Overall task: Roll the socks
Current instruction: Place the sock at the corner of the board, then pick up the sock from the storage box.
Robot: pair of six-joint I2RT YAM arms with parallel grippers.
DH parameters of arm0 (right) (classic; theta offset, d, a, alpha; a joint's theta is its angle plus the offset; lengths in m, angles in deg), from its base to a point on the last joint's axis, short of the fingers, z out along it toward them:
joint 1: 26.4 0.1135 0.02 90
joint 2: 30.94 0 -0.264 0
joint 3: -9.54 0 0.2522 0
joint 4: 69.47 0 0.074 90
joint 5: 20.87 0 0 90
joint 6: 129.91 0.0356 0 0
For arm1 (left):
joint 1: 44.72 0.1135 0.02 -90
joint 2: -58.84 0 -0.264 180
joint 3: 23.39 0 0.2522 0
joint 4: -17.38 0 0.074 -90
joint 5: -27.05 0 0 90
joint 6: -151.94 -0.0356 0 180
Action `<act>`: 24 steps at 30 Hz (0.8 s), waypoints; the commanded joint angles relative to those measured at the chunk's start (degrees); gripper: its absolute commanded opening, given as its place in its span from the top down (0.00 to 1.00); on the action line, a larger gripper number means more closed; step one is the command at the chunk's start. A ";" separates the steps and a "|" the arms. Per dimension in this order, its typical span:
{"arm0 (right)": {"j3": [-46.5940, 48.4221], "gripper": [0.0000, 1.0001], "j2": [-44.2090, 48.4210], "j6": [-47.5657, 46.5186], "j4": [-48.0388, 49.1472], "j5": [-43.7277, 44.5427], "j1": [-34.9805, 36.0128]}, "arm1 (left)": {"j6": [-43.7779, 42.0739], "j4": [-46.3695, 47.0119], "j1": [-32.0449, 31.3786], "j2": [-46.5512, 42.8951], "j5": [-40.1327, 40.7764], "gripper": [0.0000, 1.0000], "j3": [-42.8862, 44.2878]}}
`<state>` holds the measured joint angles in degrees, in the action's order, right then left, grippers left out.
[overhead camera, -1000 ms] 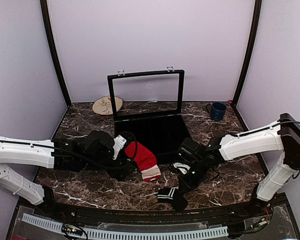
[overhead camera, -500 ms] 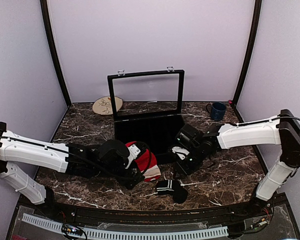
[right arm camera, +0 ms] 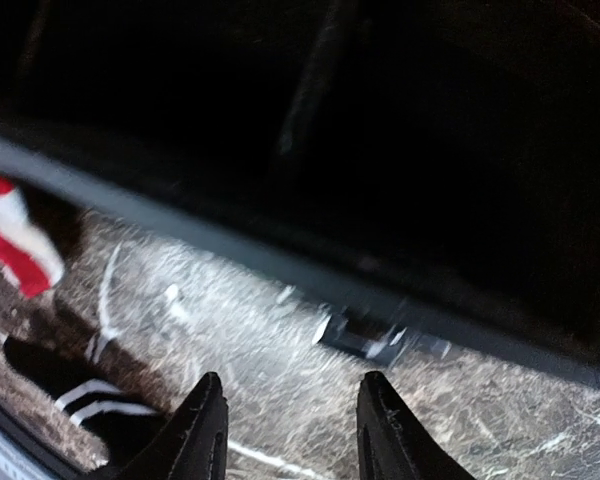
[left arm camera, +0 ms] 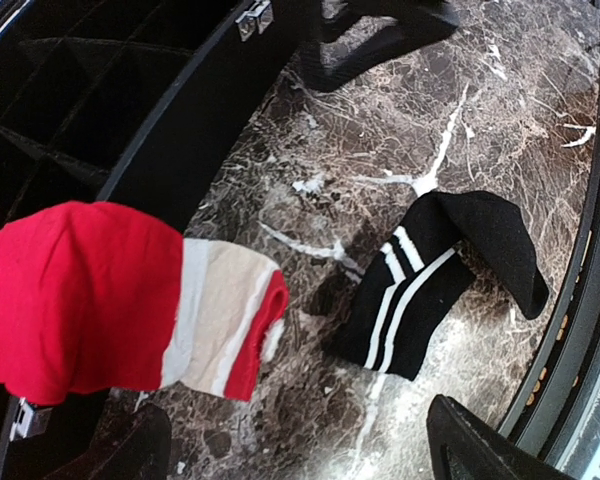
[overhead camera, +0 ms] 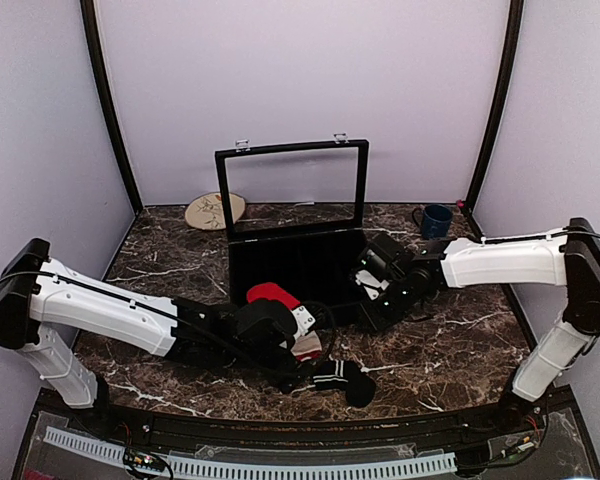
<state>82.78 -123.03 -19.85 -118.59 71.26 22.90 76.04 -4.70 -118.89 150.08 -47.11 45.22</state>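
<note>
A red sock [overhead camera: 273,294] with a cream cuff [left arm camera: 215,320] lies partly over the black case's front wall [left arm camera: 195,120], cuff end on the marble. A black sock with white stripes [overhead camera: 340,378] lies apart from it near the table's front edge, also seen in the left wrist view as the black sock [left arm camera: 430,290]. My left gripper [overhead camera: 310,360] hovers open above the marble between the two socks, nothing between its fingers [left arm camera: 480,450]. My right gripper [right arm camera: 292,425] is open and empty, over the marble just in front of the case's latch [right arm camera: 365,340].
The black case [overhead camera: 245,265] stands open with its glass lid [overhead camera: 292,190] upright at the back. A blue mug [overhead camera: 436,221] sits at the far right and a round patterned disc [overhead camera: 215,210] at the far left. A black rail [left arm camera: 590,250] borders the near edge.
My right gripper opened, left the black sock and drew back to the case's front. My left arm reached further right over the red sock, staying open.
</note>
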 commanded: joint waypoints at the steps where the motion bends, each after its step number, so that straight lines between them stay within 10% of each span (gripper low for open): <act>1: 1.52 0.58 -2.46 -0.51 2.80 3.40 -1.67 | -0.62 0.37 -1.00 1.81 0.69 0.08 2.86; 13: 3.25 0.59 -3.91 -2.23 2.12 -0.21 -2.72 | -1.54 -1.23 -1.66 7.88 -0.68 0.08 7.21; 24: -9.59 0.54 14.91 6.20 2.08 -2.74 -0.44 | 2.43 2.67 -1.67 9.43 1.91 0.08 4.48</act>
<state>76.81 -111.40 -17.78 -117.43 70.21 21.52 75.87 -4.57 -120.27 161.51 -47.00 52.19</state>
